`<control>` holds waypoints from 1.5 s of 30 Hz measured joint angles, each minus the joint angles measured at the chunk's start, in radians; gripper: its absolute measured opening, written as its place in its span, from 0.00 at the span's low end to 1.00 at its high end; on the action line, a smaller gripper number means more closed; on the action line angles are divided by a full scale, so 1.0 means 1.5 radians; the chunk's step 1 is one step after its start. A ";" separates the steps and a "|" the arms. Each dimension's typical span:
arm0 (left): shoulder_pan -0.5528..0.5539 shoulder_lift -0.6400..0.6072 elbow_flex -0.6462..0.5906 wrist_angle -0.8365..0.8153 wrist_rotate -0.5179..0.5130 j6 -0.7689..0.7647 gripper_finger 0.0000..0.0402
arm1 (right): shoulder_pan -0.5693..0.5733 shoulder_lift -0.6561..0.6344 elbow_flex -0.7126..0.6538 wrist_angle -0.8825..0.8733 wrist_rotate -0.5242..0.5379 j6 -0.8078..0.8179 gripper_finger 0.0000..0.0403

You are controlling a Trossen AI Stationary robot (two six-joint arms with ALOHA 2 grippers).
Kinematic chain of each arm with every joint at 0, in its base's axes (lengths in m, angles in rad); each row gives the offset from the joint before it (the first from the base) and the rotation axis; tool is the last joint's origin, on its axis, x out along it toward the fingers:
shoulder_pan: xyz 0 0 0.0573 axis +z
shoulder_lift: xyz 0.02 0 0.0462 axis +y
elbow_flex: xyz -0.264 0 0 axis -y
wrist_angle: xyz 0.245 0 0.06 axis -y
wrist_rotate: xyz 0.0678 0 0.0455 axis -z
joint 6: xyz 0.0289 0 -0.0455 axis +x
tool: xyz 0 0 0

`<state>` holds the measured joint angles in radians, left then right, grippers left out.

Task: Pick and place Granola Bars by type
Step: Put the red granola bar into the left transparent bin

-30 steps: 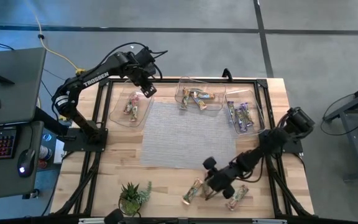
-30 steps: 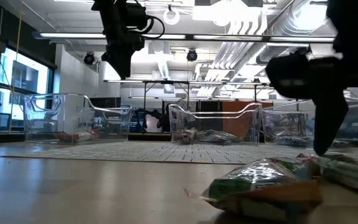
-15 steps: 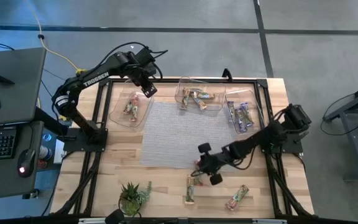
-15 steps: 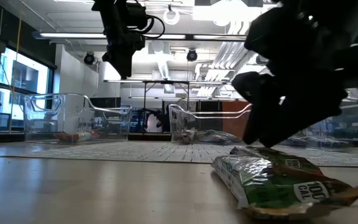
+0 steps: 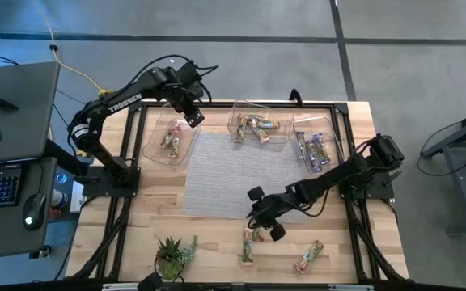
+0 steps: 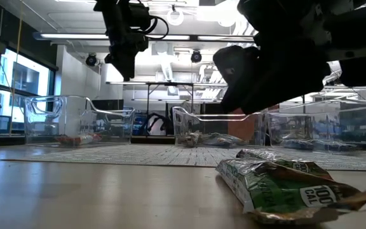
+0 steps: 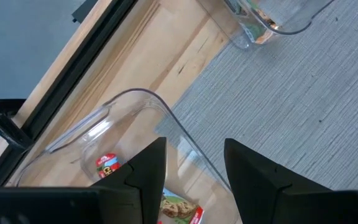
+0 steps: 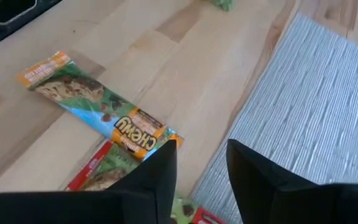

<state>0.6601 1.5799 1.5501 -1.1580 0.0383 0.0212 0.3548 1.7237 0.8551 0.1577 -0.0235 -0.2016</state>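
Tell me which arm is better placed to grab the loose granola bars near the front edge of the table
The right. Its gripper hangs open just beside the loose granola bars, with nothing in it. The left gripper is far off at the back, over the left tub.

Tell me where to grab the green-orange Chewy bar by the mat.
Grip the green-orange bar across its narrow width at mid-length, right gripper coming straight down: it lies flat on the table, and one end overlaps a red-edged bar, so avoid that end. Left gripper waits above the left tub.
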 joint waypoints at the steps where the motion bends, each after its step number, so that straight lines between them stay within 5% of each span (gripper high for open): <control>1: 0.000 0.000 0.000 0.000 0.000 0.000 0.39 | -0.001 0.000 0.000 0.002 0.000 -0.007 0.31; 13: 0.000 0.000 0.000 -0.002 -0.001 0.000 0.39 | -0.003 0.000 0.001 0.022 0.006 0.008 0.28; 22: 0.000 0.000 0.000 -0.002 0.000 0.000 0.39 | -0.005 0.000 0.001 0.009 0.022 -0.026 0.39; 28: 0.000 0.000 0.000 -0.002 0.001 0.000 0.39 | -0.004 0.000 0.001 -0.082 -0.052 -0.049 0.46; 45: 0.000 0.000 0.000 -0.002 0.003 -0.003 0.39 | -0.019 0.042 0.000 -0.109 -0.094 -0.344 0.52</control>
<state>0.6603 1.5799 1.5501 -1.1603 0.0422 0.0174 0.3261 1.7864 0.8557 -0.0058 -0.1645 -0.7172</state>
